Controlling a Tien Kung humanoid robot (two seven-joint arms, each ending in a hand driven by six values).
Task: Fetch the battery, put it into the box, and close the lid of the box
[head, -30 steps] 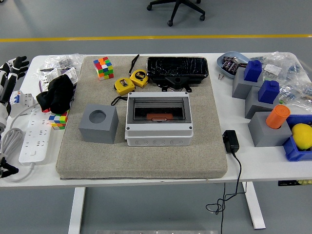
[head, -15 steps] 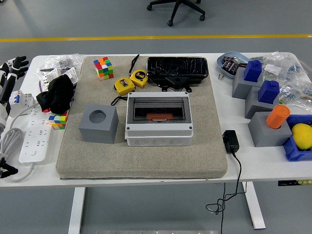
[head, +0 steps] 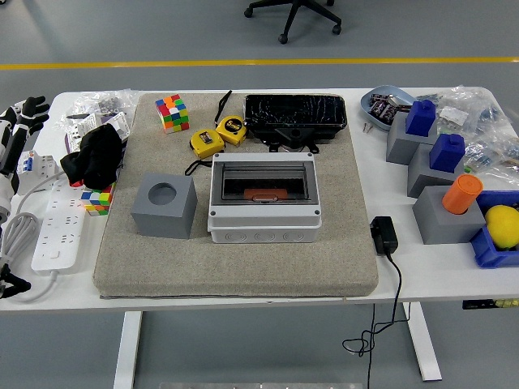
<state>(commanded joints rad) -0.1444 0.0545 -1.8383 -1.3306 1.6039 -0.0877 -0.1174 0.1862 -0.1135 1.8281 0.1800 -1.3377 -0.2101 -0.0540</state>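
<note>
A grey-white box (head: 262, 223) stands mid-table on the beige mat (head: 235, 271). Its smoky transparent lid (head: 261, 174) lies flat over it. An orange-red flat item (head: 263, 194), apparently the battery, shows through the lid inside the box. My left hand (head: 24, 117) hangs at the far left edge over the table corner, well away from the box. Its black-tipped fingers are relaxed and hold nothing. My right arm does not show.
On the mat: a grey cube with a round hole (head: 165, 204), two yellow tape measures (head: 217, 136), a colour cube (head: 171, 112) and a black tray (head: 295, 119). A white power strip (head: 58, 227) and black cloth (head: 96, 156) lie left. Grey blocks (head: 446, 212), a blue bin (head: 499, 243) and a black adapter (head: 383, 235) sit right.
My left hand has stayed still at the table's left edge. Nothing has moved.
</note>
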